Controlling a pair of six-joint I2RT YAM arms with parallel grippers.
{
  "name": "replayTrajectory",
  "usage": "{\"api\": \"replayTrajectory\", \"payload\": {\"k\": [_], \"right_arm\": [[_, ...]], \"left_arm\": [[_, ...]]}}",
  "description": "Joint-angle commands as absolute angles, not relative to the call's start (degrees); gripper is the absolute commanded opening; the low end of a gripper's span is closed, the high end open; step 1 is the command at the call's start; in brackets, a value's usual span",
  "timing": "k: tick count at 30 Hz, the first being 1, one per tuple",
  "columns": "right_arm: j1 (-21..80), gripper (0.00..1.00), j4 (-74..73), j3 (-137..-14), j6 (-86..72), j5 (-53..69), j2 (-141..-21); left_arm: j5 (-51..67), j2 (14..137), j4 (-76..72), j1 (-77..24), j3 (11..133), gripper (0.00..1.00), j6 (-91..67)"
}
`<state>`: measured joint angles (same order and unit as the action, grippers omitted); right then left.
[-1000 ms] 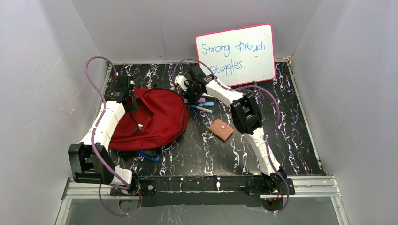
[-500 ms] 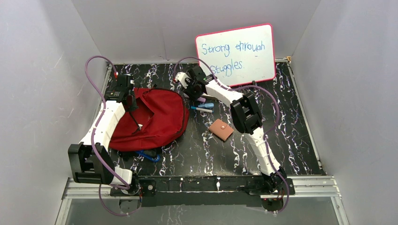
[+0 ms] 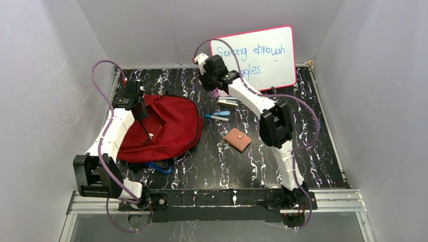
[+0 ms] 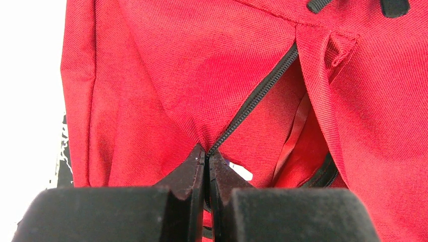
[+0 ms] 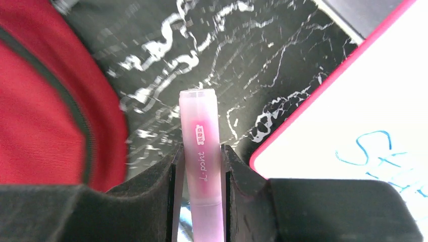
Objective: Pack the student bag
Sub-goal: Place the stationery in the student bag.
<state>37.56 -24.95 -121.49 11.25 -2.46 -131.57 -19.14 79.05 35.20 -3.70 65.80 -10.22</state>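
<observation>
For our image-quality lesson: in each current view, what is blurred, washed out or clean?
Left wrist view: the strip left of the red bag is blown out to white. Right wrist view: the pink pen is sharp, the marbled table behind it smeared. Top view: evenly lit, sharp.

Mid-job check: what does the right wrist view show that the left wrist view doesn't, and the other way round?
Only the right wrist view: the right fingers clamped on a pink pen, and a corner of the whiteboard with blue writing. Only the left wrist view: the left fingers pinched shut on the student bag at the end of its zipper, with the opening gaping beside them. Both: the bag's red fabric and a black zipper line.
</observation>
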Motion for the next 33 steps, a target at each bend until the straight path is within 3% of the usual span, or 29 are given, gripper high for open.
{"api": "replayTrajectory", "payload": {"k": [1,9,17,33], "right_arm": [[37.5,0.1,-19.3,-117.8,-7.1,3.9,-120.9],[37.9,0.07,3.8,-99.7,-38.2,25.1,-112.4],[41.2,0.05,18.1,-92.3,-50.6,28.1,-113.8],[49.9,0.05,14.7,-104.0,-51.4,27.8,-125.5]], "left_arm": [[-18.7,76.6,35.9,-3.3,67.5,0.0,-10.8],[-18.2,75.8,35.7,-3.3,67.0,0.0,-11.2],[-17.4,75.0,35.3,-3.3,66.8,0.0,-11.2],[-16.1,73.8,35.3,-3.3,67.1,0.0,-11.0]]}}
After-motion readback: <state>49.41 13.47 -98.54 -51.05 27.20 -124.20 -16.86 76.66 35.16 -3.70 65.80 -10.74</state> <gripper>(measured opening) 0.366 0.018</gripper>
